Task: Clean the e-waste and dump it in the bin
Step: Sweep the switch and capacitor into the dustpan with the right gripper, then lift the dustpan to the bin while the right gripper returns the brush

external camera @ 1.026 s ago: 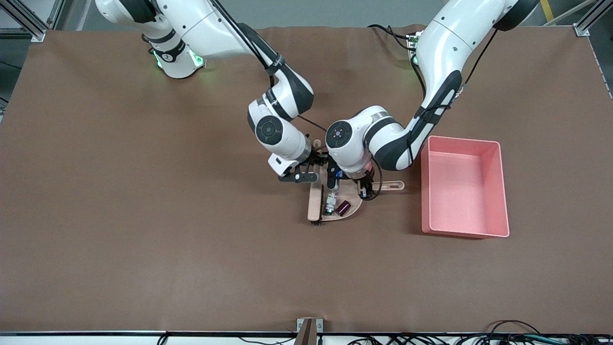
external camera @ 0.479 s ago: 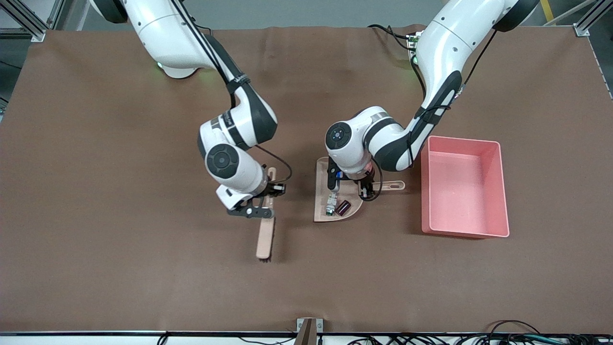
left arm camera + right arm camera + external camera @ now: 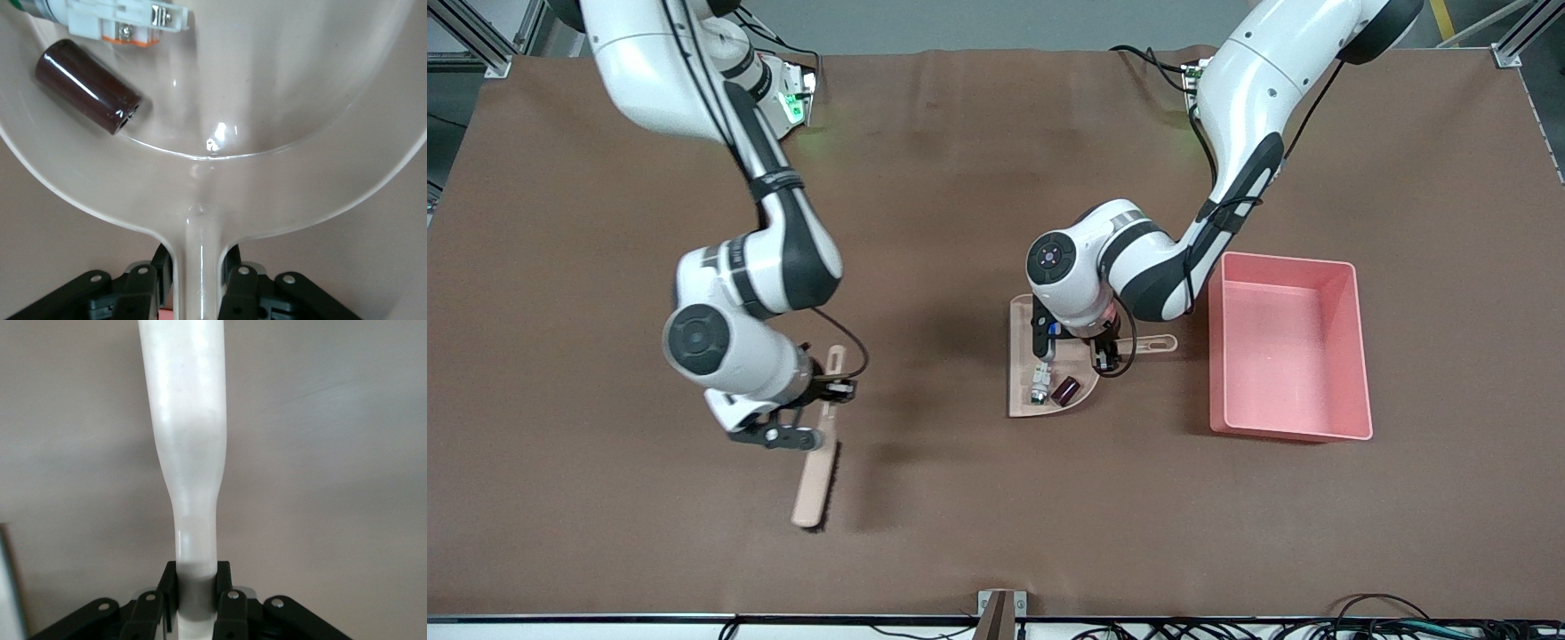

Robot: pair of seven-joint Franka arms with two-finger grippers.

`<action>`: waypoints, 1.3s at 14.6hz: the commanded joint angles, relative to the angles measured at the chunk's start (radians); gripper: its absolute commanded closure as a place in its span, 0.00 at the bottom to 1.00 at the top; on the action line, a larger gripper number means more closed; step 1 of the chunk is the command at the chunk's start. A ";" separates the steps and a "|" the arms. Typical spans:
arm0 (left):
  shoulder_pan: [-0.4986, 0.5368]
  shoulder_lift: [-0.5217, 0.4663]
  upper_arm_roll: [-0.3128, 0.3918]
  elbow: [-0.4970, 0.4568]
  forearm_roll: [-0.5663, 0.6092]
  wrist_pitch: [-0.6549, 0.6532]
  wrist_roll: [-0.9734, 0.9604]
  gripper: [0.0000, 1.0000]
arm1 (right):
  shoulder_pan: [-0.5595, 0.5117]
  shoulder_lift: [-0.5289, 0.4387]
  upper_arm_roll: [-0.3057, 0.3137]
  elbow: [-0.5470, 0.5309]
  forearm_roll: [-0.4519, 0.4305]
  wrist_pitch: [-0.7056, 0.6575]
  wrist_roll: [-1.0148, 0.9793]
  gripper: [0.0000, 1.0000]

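We see the left gripper (image 3: 197,293) clamped on the dustpan (image 3: 1021,391) handle, the white component (image 3: 1040,384) and maroon block (image 3: 1064,388) in it, beside the bin (image 3: 1288,428). The right gripper (image 3: 195,600) grips a brush (image 3: 815,484), seemingly above the table (image 3: 960,516).

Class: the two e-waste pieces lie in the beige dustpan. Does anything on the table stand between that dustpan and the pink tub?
Nothing visible does. Only bare brown tabletop separates the beige plastic dustpan, held at its handle by the left claw, from the pink rectangular tub. The brush in the right claw is clear of that path.
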 commanded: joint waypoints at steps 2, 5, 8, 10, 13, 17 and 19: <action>0.008 -0.007 -0.003 0.037 -0.056 -0.013 -0.010 0.99 | -0.139 -0.024 0.015 -0.029 -0.033 -0.011 -0.136 0.99; 0.032 -0.014 -0.003 0.034 -0.096 0.046 -0.019 0.99 | -0.237 -0.022 0.018 -0.065 -0.030 -0.011 -0.248 0.99; 0.041 -0.037 -0.005 0.024 -0.132 0.075 -0.054 0.99 | -0.298 -0.054 0.018 -0.146 -0.027 -0.001 -0.343 0.99; 0.063 -0.054 -0.006 0.022 -0.133 0.092 -0.054 0.99 | -0.335 -0.094 0.018 -0.217 -0.028 0.018 -0.379 0.99; 0.072 -0.097 -0.013 0.019 -0.136 0.090 -0.051 0.99 | -0.363 -0.149 0.018 -0.341 -0.028 0.108 -0.437 0.99; 0.177 -0.166 -0.077 -0.012 -0.150 0.084 -0.045 0.99 | -0.365 -0.174 0.018 -0.481 -0.027 0.246 -0.437 0.99; 0.222 -0.187 -0.106 -0.012 -0.150 0.083 -0.059 0.99 | -0.368 -0.175 0.018 -0.506 -0.027 0.251 -0.434 0.99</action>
